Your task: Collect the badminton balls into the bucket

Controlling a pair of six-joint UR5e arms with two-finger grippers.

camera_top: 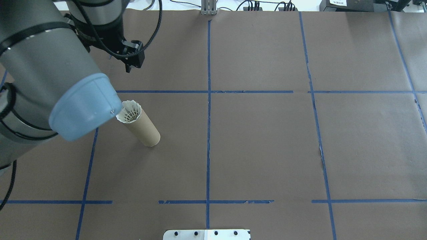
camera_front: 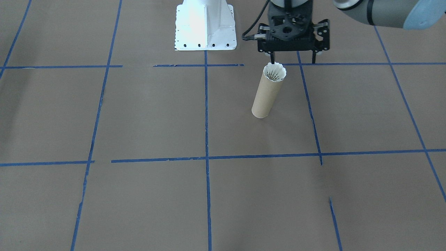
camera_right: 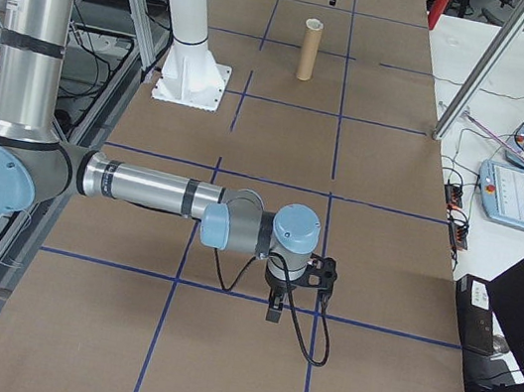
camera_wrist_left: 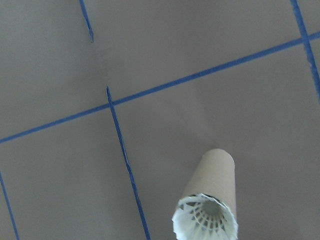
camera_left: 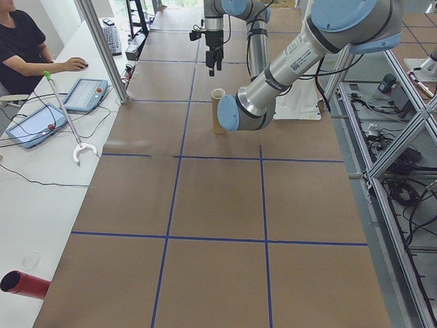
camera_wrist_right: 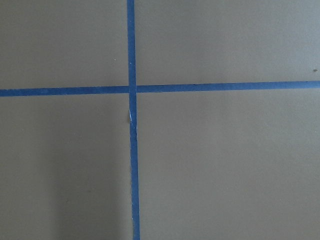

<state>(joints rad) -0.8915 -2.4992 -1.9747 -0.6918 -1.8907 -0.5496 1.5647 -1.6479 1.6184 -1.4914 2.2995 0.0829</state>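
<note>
Your shuttlecock (camera_front: 275,72) sat feathers-up in the mouth of the bucket (camera_front: 266,94), skirt flared over the rim. The left gripper (camera_front: 292,57) hung just above the bucket with fingers spread, holding nothing. You needed a straight vertical lift, so no finger tipped that tube. The right gripper (camera_right: 275,311) was well away; it was empty.

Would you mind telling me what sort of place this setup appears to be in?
Most likely a robotics lab: a paper-covered table gridded with blue tape, teach pendants beside a seated person, and cabled aluminium framing.

white shuttlecock (camera_front: 275,73) seated in upright cardboard tube (camera_front: 266,96)
</note>
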